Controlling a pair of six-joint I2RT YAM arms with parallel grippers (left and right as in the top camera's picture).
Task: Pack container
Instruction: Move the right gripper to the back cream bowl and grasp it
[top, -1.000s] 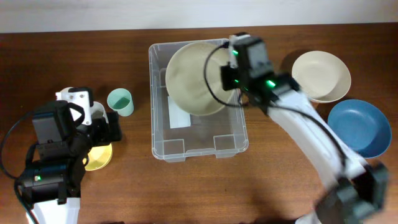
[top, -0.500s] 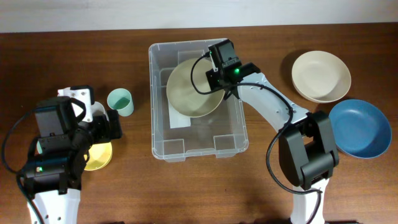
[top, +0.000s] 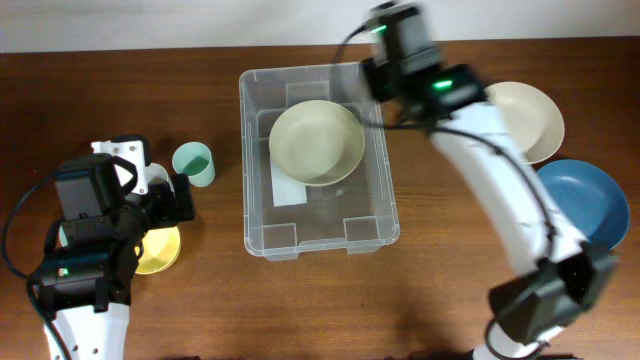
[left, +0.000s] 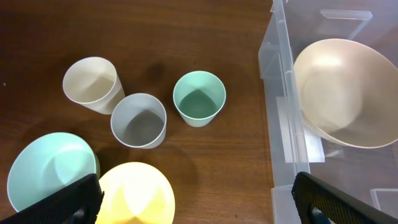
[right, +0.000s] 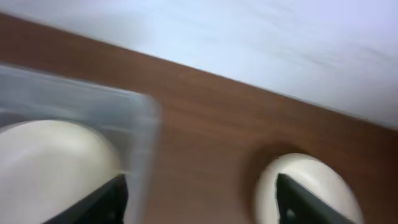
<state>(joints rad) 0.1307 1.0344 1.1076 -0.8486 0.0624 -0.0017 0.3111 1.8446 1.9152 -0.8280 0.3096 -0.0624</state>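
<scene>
The container (top: 246, 160) is a large clear bin in the middle of the table. A pale cream bowl (top: 316, 143) lies in its back half, resting on the base. Blurred with motion, my right gripper (top: 400, 45) hangs above the bin's back right corner. In the right wrist view the right gripper (right: 202, 202) is open and holds nothing, with the bin's corner (right: 138, 124) and the bowl (right: 56, 162) to its left. Left of the bin, my left gripper (left: 202, 205) stands wide open and empty above the table.
A green cup (left: 199, 98), a grey cup (left: 139, 119) and a cream cup (left: 92, 84) stand left of the bin. A yellow bowl (left: 137, 193) and a pale teal bowl (left: 50, 171) sit nearer the left arm. Right of the bin lie a cream bowl (top: 520, 120) and a blue bowl (top: 580, 205).
My right gripper has opened, let go of the pale bowl inside the bin, and pulled up and back toward the bin's far right corner. The bowl now lies flat. The left arm has not moved.
</scene>
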